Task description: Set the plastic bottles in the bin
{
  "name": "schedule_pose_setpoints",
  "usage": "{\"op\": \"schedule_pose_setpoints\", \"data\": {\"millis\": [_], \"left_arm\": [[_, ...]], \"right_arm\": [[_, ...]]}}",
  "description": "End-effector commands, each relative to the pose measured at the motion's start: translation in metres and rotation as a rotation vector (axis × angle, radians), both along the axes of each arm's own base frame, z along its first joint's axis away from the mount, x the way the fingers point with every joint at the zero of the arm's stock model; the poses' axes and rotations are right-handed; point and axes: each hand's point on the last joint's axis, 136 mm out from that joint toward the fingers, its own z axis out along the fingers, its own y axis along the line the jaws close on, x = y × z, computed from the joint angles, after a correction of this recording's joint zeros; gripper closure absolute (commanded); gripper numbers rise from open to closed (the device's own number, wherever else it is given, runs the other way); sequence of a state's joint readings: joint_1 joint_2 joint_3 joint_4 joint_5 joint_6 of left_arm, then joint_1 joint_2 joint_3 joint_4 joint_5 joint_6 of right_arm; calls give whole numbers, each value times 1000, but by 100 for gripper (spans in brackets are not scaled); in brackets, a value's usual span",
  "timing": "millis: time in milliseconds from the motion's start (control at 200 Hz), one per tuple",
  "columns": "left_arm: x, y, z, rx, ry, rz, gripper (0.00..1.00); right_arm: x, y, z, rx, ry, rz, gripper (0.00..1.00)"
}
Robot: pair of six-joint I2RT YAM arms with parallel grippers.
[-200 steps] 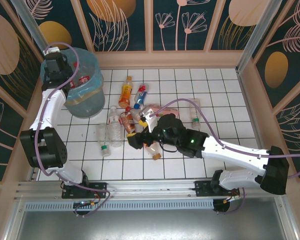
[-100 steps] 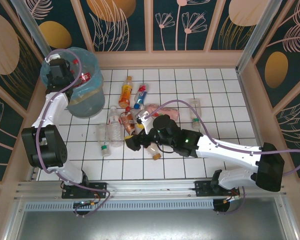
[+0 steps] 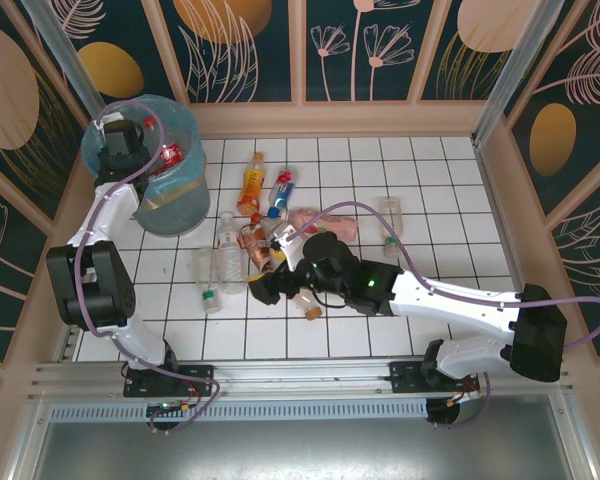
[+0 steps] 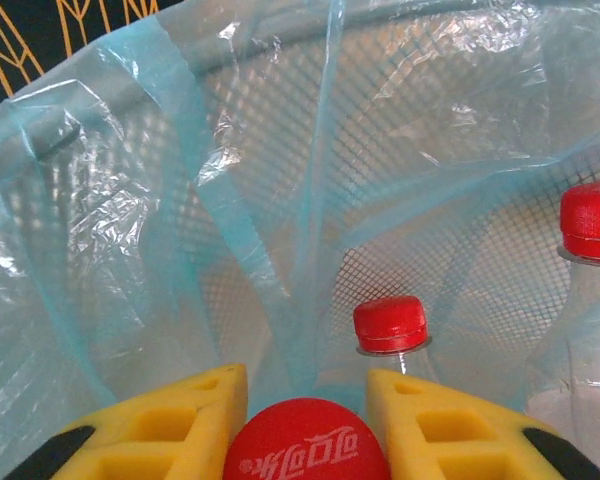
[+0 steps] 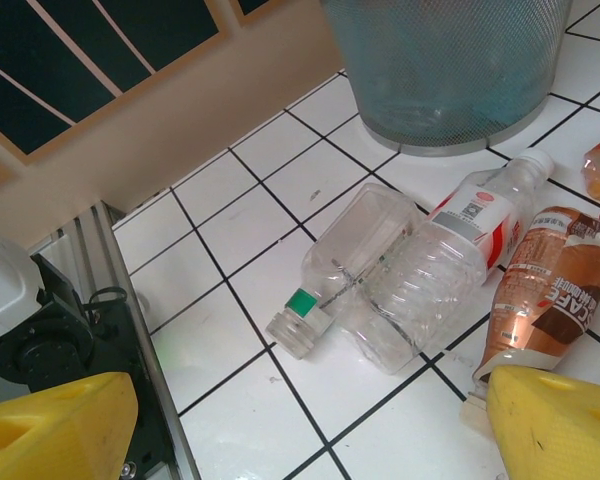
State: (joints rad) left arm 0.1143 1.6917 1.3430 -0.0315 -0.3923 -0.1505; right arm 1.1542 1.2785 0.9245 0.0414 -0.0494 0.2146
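The bin (image 3: 170,205), lined with a light-blue bag (image 4: 130,200), stands at the far left. My left gripper (image 3: 118,140) hangs over its mouth. Its yellow fingers (image 4: 180,420) are opening around a bottle whose red Coca-Cola cap (image 4: 305,445) faces the camera. Two more red-capped bottles (image 4: 392,330) stand inside the bin. My right gripper (image 3: 265,287) is open well above the tiles, with nothing between its fingers (image 5: 540,420). Just beyond it lie a clear bottle with a green tag (image 5: 355,250), a larger clear bottle (image 5: 440,275) and a brown-labelled bottle (image 5: 540,290).
Several more bottles lie scattered mid-floor: an orange one (image 3: 251,183), a blue-and-red one (image 3: 280,190), a pink one (image 3: 315,220) and a clear one (image 3: 388,225). The left wall (image 5: 160,130) and a front rail (image 5: 90,330) show in the right gripper's view.
The left gripper has moved lower over the bin's mouth with its bottle. The right gripper has moved slightly lower, still open.
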Motion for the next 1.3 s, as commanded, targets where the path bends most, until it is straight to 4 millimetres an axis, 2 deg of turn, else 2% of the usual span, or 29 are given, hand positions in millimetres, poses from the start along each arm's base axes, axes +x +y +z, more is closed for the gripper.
{"op": "schedule_pose_setpoints", "data": {"millis": [0,15,90,265,465,626,691,816,876,976,1101,1186,1291], "left_arm": [[-2,-3,21,-32,-32,-8,62],[-3,-3,25,-31,-40,-8,61],[-5,-3,48,-28,-77,-5,45],[-22,-2,112,-12,-206,9,23],[-48,-8,174,-2,-342,-12,25],[-64,-22,197,-35,-397,-72,30],[-68,-31,198,-65,-392,-117,33],[-77,-55,198,-109,-382,-216,39],[-81,-77,197,-89,-368,-268,39],[-88,-129,191,-45,-327,-389,39],[-98,-198,163,-37,-260,-577,40],[-110,-241,136,-22,-217,-735,40],[-127,-278,104,-62,-184,-928,38]], "right_arm": [[0,3,8,7,-24,-1,9],[0,3,8,8,-25,-1,9],[0,5,9,9,-28,1,9],[0,10,8,0,-28,9,9],[0,15,3,-7,-20,11,9],[3,18,2,-15,-12,-6,9],[8,17,2,-26,-12,-34,9],[36,2,-4,-63,26,-170,7],[53,-11,-10,-81,70,-241,5],[78,-36,-17,-86,114,-335,2],[102,-61,-26,-119,134,-382,1],[112,-71,-36,-202,78,-332,7],[124,-82,-55,-327,71,-271,16]]}}
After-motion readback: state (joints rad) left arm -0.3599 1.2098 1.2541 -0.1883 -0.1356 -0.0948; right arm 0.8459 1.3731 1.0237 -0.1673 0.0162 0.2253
